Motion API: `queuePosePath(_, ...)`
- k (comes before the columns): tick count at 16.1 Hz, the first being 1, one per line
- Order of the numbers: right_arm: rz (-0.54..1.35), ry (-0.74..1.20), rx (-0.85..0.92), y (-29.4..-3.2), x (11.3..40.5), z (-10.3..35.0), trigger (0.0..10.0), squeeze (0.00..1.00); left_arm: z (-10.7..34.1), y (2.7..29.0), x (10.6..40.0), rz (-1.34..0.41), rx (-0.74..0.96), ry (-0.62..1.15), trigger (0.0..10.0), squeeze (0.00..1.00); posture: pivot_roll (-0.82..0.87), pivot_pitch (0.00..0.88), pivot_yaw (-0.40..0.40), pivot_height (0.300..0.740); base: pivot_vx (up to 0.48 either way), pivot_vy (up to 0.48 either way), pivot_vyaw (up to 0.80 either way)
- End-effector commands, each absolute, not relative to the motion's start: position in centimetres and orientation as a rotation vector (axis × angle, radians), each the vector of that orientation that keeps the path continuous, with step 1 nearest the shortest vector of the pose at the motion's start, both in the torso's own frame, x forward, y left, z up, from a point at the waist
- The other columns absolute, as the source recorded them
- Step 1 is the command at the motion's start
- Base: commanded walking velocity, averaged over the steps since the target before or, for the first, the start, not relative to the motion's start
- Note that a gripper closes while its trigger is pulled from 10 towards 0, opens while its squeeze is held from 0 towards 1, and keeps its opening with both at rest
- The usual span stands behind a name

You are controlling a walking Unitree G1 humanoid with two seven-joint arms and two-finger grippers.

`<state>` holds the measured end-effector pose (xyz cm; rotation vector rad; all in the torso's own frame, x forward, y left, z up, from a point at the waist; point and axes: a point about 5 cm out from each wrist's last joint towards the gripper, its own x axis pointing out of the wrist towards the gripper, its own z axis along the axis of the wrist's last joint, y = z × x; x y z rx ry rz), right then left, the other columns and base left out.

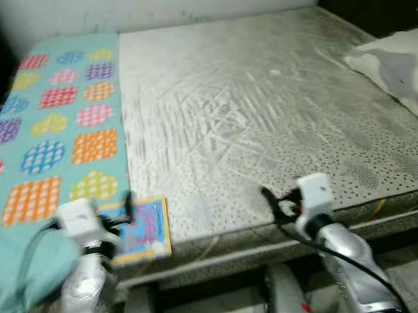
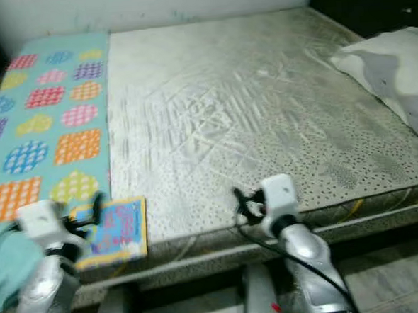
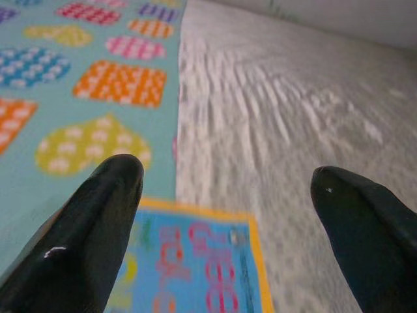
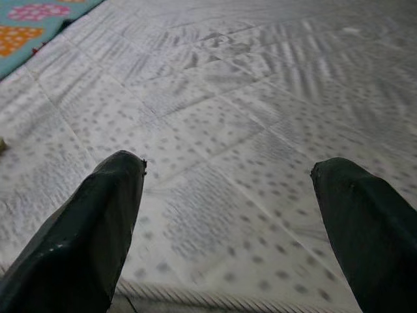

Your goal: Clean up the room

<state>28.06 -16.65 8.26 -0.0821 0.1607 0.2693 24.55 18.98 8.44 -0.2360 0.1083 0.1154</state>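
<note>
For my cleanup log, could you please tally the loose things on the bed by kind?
Books, colourful with a yellow border: 1, the book at the near edge, before the open left pincer
Patterned teal blankets: 1
White pillows: 1
Total: 3

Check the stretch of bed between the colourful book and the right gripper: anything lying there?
Nothing: bare grey mattress runs from the book at the near edge to the right gripper, in both eye views. The left gripper hovers over the book, jaws open.

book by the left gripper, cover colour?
The book has a blue cover with an orange-yellow border and pink lettering, clearest in the left wrist view, just beyond the left gripper.
</note>
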Motion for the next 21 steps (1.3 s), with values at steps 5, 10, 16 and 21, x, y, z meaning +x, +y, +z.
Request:
queuePosePath(5, 0.302, 0.135, -0.083, -15.9, 28.2, 8.6, 10.0, 0.0, 8.2, 20.3, 24.4, 0.18, -0.221, 0.123, 10.0, 0.0, -0.09, 0.032, 0.02, 0.544, 0.0, 0.0, 0.59)
queuePosePath(10, 0.286, 0.148, -0.087, -16.3, 28.1, 8.4, 10.0, 0.0, 7.8, 21.6, 25.3, 0.22, -0.229, 0.156, 10.0, 0.0, -0.09, 0.035, 0.013, 0.544, 0.0, 0.0, 0.48)
queuePosePath(16, 0.289, 0.164, -0.079, -16.4, 28.0, 8.1, 10.0, 0.0, 7.5, 21.8, 25.0, 0.23, -0.232, 0.17, 10.0, 0.0, -0.09, 0.054, 0.009, 0.524, 0.0, 0.0, 0.0)
queuePosePath(21, 0.275, 0.174, -0.075, -16.9, 27.6, 8.1, 10.0, 0.0, 7.6, 22.4, 25.3, 0.264, -0.237, 0.165, 10.0, 0.0, -0.1, 0.074, 0.002, 0.509, 0.0, 0.0, 0.0)
